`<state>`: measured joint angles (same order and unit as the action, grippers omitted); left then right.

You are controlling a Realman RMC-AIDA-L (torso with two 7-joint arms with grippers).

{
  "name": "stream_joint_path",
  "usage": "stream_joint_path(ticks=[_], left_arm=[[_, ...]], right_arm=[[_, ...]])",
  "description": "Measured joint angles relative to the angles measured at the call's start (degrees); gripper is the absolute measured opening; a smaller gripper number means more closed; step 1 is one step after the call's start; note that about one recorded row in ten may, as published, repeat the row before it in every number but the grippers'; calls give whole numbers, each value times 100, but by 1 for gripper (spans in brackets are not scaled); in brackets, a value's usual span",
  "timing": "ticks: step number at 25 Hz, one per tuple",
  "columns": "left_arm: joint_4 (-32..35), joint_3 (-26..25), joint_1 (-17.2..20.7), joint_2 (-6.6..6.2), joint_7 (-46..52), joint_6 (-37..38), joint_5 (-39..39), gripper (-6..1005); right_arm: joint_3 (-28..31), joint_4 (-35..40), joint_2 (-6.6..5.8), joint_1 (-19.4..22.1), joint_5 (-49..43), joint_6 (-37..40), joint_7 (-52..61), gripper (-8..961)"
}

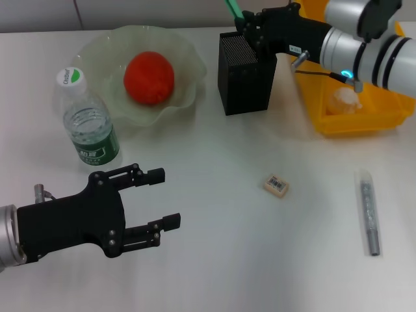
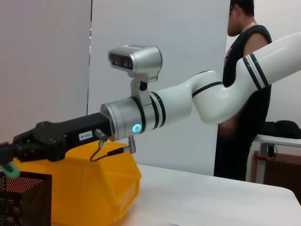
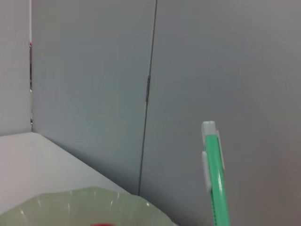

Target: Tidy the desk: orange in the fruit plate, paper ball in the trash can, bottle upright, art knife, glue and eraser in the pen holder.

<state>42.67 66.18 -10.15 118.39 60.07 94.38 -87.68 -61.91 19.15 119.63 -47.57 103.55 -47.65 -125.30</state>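
Note:
My right gripper is shut on the mint-green art knife, holding it just above the back rim of the black mesh pen holder. The knife stands upright in the right wrist view. The orange lies in the pale-green fruit plate. To the plate's left the bottle stands upright. On the desk lie the eraser and, further right, the glue. The paper ball sits in the yellow trash can. My left gripper hovers open at the front left, holding nothing.
The trash can stands right beside the pen holder, with my right arm reaching across above it. A person stands behind the desk on the far side.

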Motion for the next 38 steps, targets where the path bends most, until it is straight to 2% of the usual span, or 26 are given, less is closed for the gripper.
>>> stream_joint_path(ticks=[14, 30, 35, 37, 38], left_arm=[[-40, 0, -4, 0, -66, -41, 6, 731], [-93, 9, -4, -8, -66, -44, 2, 731], [-92, 8, -20, -10, -66, -41, -2, 731], [-92, 5, -25, -10, -66, -37, -4, 731], [-92, -4, -29, -11, -66, -22, -4, 731]], right_arm=[[-204, -264, 17, -78, 5, 355, -47, 97], [-208, -265, 17, -39, 20, 361, 85, 101], [-188, -240, 17, -6, 24, 322, 86, 256], [-174, -215, 17, 24, 46, 261, 88, 255], [-153, -84, 18, 179, 186, 61, 133, 254]])
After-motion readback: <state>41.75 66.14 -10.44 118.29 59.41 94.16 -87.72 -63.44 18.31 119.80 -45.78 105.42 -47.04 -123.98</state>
